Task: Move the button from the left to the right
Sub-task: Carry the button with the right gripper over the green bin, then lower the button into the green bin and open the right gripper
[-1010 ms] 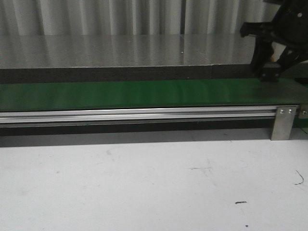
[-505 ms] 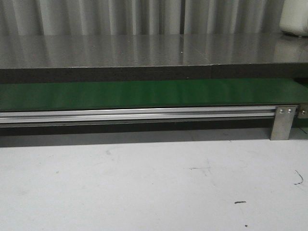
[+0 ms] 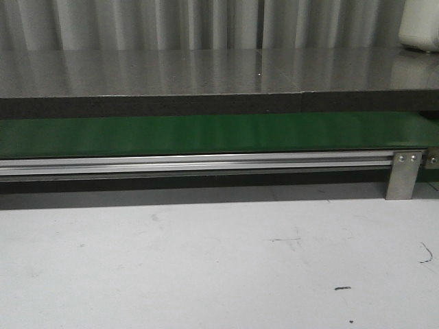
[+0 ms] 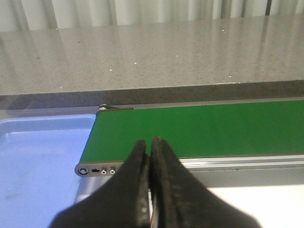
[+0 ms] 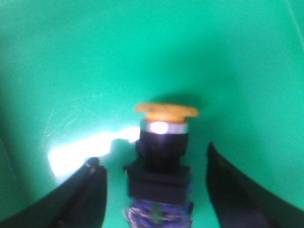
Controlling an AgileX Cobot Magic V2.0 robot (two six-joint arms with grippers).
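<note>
The button (image 5: 161, 156) shows only in the right wrist view. It has a yellow-orange cap and a black blocky body, and it rests against a bright green surface (image 5: 142, 57). My right gripper (image 5: 152, 154) is open, with one finger on each side of the button's body and a gap on both sides. The picture is blurred. My left gripper (image 4: 148, 141) is shut and empty, hovering in front of the left end of the green conveyor belt (image 4: 199, 128). Neither gripper nor the button shows in the front view.
The green belt (image 3: 206, 133) with its aluminium rail (image 3: 206, 163) runs across the front view, with a grey stone counter (image 3: 171, 72) behind. A blue tray (image 4: 38, 156) lies off the belt's left end. A white object (image 3: 420, 27) stands at the back right.
One second ago my right arm hung at the belt's right end in the front view. It has since left that view, uncovering the white object.
</note>
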